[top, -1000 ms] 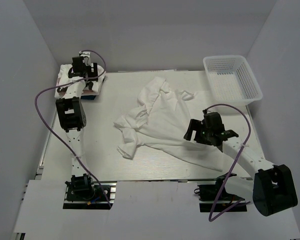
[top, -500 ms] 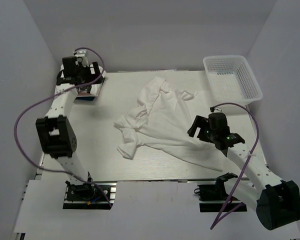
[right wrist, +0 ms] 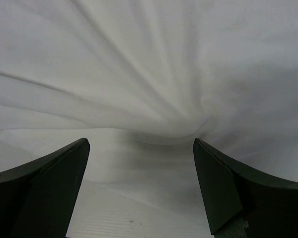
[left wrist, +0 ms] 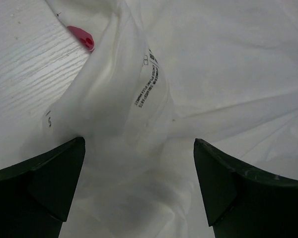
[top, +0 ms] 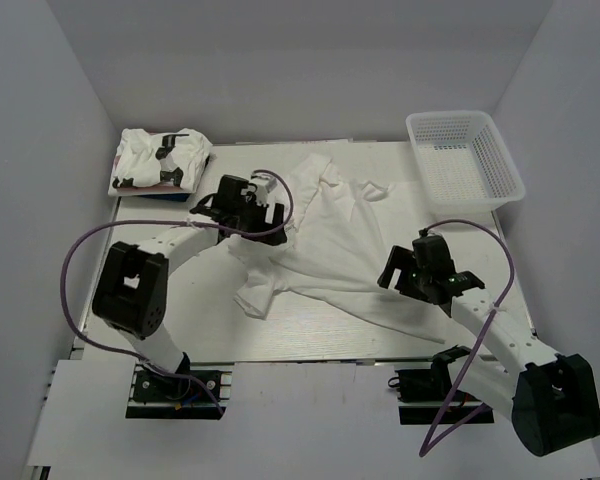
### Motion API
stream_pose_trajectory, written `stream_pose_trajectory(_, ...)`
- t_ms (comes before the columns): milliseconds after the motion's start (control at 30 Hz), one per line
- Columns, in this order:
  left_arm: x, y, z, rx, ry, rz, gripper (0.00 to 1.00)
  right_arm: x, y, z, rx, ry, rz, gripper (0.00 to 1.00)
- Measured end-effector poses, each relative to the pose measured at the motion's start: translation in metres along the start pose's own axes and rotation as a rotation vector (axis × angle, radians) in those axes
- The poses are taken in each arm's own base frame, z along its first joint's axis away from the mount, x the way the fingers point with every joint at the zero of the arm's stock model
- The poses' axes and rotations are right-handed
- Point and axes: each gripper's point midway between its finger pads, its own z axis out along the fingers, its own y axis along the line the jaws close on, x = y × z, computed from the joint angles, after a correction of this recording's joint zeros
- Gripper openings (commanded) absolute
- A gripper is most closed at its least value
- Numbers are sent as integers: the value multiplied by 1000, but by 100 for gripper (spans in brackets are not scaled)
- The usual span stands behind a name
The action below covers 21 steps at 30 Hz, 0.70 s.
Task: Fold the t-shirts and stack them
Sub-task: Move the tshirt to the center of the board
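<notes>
T-shirt (top: pixel 325 235), white and crumpled, lies loose in the middle of the table (top: pixel 180 300). The folded t-shirts (top: pixel 158 160), with small black marks, sit stacked in the far left corner, well apart from it. A white mesh basket (top: pixel 465 155) stands at the far right corner, also apart from the cloth. Only the two arms reach over the loose one. It stretches longest on a slant from the far middle of the table to the near right, with a bunched flap sticking out towards the near left. The left gripper (top: pixel 240 205) hangs over its left edge, fingers (left wrist: pixel 44 183) spread wide and holding nothing. A printed label (left wrist: pixel 148 74) and a red mark (left wrist: pixel 82 37) show beyond them. The right gripper (top: pixel 402 266) hangs over the near right part, also spread wide and empty, with rumpled cloth below; whether the tips touch it I cannot tell.
</notes>
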Motion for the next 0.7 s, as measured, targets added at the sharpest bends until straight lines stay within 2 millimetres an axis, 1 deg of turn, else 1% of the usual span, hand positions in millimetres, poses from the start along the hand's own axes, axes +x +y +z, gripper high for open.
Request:
stream_pose_trajectory(67, 6, 1, 17, -30, 52, 12, 100, 4, -2, 2, 7, 11, -1, 90)
stream_pose_trajectory(133, 6, 4, 34, -59, 78, 25, 100, 7, -5, 3, 14, 21, -1, 90)
stream_pose_trajectory(200, 5, 11, 46, -107, 93, 32, 96, 7, -5, 4, 17, 25, -2, 90)
stream_pose_trajectory(233, 3, 15, 49, -136, 95, 33, 90, 8, -5, 5, 19, 27, -2, 90)
stream_pose_trajectory(267, 1, 19, 51, -167, 99, 26, 87, 8, -6, 5, 21, 29, -3, 90)
stream_pose_trajectory(433, -27, 39, 61, -295, 70, 20, 80, 12, -8, 8, 32, 46, -4, 90)
stream_pose_trajectory(500, -39, 48, 66, -345, 53, 20, 72, 14, -9, 10, 39, 57, -4, 90)
stream_pose_trajectory(533, -41, 51, 68, -362, 51, 17, 68, 15, -10, 11, 43, 63, -5, 90)
stream_pose_trajectory(567, -41, 54, 71, -373, 54, 15, 62, 16, -11, 12, 46, 67, -5, 90)
stream_pose_trajectory(700, -30, 58, 80, -376, 97, 21, 50, 19, -13, 15, 57, 86, -5, 90)
